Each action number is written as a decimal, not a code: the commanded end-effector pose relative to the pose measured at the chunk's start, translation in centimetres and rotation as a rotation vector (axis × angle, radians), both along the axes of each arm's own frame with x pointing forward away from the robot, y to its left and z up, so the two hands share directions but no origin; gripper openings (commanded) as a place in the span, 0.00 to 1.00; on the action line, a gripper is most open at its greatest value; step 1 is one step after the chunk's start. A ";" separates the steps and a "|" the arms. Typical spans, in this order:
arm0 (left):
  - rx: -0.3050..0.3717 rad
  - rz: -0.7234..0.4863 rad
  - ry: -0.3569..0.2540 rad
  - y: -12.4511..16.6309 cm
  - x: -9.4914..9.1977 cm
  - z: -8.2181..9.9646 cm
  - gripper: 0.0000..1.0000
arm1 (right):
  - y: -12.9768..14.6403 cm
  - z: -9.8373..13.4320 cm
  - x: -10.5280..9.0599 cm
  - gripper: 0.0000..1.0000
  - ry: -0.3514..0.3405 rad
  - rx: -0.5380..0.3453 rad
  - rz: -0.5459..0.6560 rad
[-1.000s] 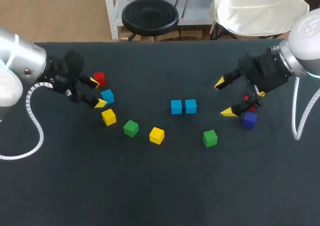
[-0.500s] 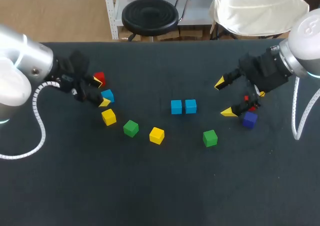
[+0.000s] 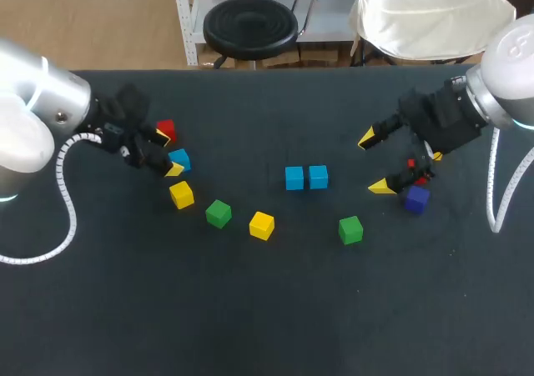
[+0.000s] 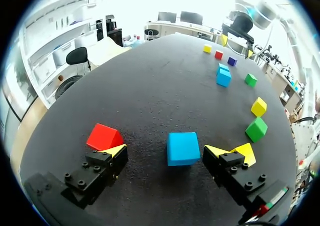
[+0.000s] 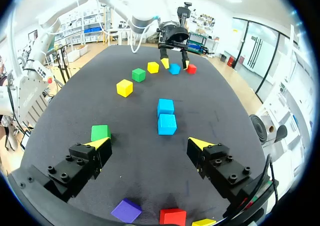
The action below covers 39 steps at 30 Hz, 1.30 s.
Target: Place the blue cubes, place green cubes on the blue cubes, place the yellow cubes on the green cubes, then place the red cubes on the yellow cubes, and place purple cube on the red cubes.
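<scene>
The left claw (image 3: 167, 152) stands released around a blue cube (image 4: 182, 148) on the bench (image 3: 267, 309), not touching it, a red cube (image 3: 166, 129) just beside. The right claw (image 3: 374, 162) hangs released near the purple cube (image 3: 415, 198).

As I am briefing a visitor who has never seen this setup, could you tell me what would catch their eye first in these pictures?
Probably the two blue cubes set side by side at the middle of the dark table. Then the left arm's jaws, open with a third blue cube between them and a red cube beside one tip.
</scene>
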<state>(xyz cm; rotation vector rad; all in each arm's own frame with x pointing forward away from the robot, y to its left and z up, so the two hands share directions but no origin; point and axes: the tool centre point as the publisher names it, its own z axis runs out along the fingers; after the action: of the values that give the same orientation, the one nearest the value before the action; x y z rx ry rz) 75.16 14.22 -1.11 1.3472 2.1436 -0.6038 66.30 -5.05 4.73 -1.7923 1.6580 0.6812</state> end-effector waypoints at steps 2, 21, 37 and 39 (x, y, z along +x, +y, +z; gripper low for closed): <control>0.003 -0.007 0.007 0.0 0.3 -0.5 0.87 | 0.0 0.0 0.0 1.00 -0.001 0.002 0.001; 0.003 -0.036 0.013 -0.1 0.5 -0.7 1.00 | 0.0 0.0 0.0 1.00 -0.001 0.002 0.001; 0.000 -0.175 -0.028 -1.2 0.9 0.1 1.00 | 0.0 0.0 0.0 1.00 -0.001 0.002 0.001; -0.006 -0.186 -0.033 -1.2 0.8 0.2 0.81 | 0.0 0.0 0.0 1.00 -0.001 0.002 0.001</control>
<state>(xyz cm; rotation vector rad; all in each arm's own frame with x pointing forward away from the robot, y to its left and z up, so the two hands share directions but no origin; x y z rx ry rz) 75.57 12.93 -0.88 1.5455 2.0098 -0.6439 66.30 -5.05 4.73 -1.7923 1.6580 0.6813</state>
